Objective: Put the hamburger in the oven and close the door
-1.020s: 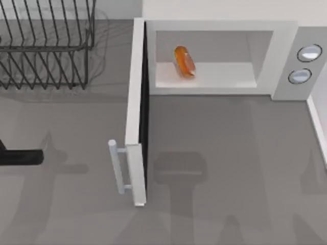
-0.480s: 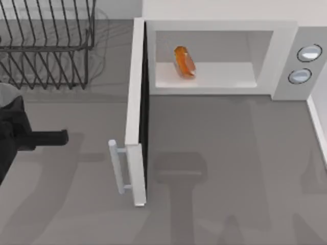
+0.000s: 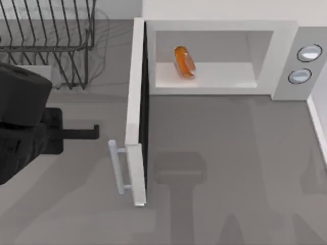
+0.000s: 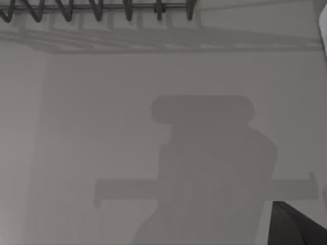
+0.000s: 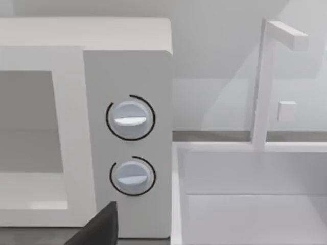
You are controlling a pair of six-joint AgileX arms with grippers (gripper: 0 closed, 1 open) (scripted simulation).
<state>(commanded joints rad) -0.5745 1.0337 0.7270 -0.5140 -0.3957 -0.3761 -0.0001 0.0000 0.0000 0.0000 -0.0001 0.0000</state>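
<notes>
Glossy orange-brown, the hamburger (image 3: 185, 62) is seen lying inside the cavity of the oven (image 3: 219, 25), on the cavity floor toward its left half, well clear of the walls. The first half of the task is judged done on that ground; only the closing remains.

The door (image 3: 136, 102) is swung fully out, edge-on in the top view, reaching from its hinge at the oven's left front corner toward the viewer. Its silver bar handle (image 3: 117, 166) is carried on the outer face, near the free end, facing the left of the tabletop (image 3: 230, 153).

The left gripper (image 3: 94, 133) is held low on the left side, its dark fingers pointed at the door's outer face, just beside it and slightly nearer the hinge than the handle. Contact is not shown. That placement is judged to suit a push on the outer face, which would swing the panel toward the cavity. Whether the jaws are open or closed cannot be told.

A dark wire rack (image 3: 48, 46) stands behind the left arm, apart from the door's arc. The oven's two knobs (image 5: 130, 117) are faced in the right wrist view, beside a white sink basin (image 5: 245, 204); the right arm is judged parked there, its jaws' state unreadable.
</notes>
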